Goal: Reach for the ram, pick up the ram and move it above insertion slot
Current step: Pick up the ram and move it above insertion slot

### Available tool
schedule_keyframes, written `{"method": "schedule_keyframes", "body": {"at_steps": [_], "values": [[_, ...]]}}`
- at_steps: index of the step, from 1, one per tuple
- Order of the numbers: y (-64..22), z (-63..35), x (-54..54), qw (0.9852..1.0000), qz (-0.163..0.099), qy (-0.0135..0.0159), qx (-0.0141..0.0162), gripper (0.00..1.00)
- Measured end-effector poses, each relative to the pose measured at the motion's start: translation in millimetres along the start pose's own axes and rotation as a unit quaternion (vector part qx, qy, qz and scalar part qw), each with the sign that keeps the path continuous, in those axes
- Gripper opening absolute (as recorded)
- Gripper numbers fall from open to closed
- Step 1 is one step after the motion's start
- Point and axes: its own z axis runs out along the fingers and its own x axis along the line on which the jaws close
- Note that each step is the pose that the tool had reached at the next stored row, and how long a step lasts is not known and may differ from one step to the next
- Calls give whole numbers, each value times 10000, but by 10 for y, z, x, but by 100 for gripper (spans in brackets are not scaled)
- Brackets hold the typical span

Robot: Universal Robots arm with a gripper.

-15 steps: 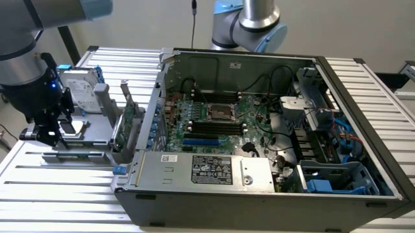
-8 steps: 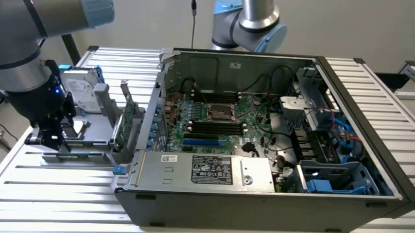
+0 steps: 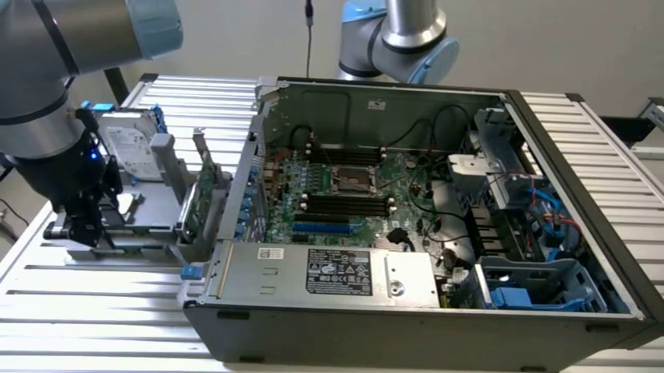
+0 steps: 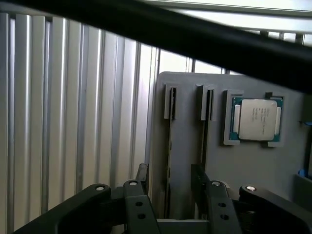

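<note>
End effector (image 4: 169, 181) near slatted table (image 3: 104, 299) (white wall (image 3: 581, 39) behind).

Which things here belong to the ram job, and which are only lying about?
For the job: gripper, ram standing in the grey holder, memory slots.

Lying about: hard drive, green card with bracket, processor chip, power supply.
</note>
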Motion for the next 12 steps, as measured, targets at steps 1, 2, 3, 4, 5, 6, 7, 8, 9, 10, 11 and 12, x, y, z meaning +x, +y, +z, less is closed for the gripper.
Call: {"method": "schedule_keyframes", "body": {"at_steps": [1, 2, 3, 4, 5, 6, 7, 8, 9, 10, 11, 12], "values": [[1, 17, 0, 10000, 1, 0, -1, 48], [1, 36, -1, 10000, 4, 0, 0, 48], [1, 54, -1, 10000, 6, 0, 0, 48], [1, 71, -1, 10000, 7, 0, -1, 48], [0, 91, -1, 10000, 8, 0, 0, 48], [0, 109, -2, 10000, 8, 0, 0, 48], [0, 127, -3, 10000, 9, 0, 0, 48], [-1, 145, -7, 10000, 10, 0, 0, 48], [-1, 163, -13, 10000, 10, 0, 0, 48], [-3, 182, -22, 10000, 11, 0, 0, 48], [-5, 200, -33, 10000, 11, 0, 0, 48], [-6, 216, -49, 10000, 12, 0, -1, 48]]}}
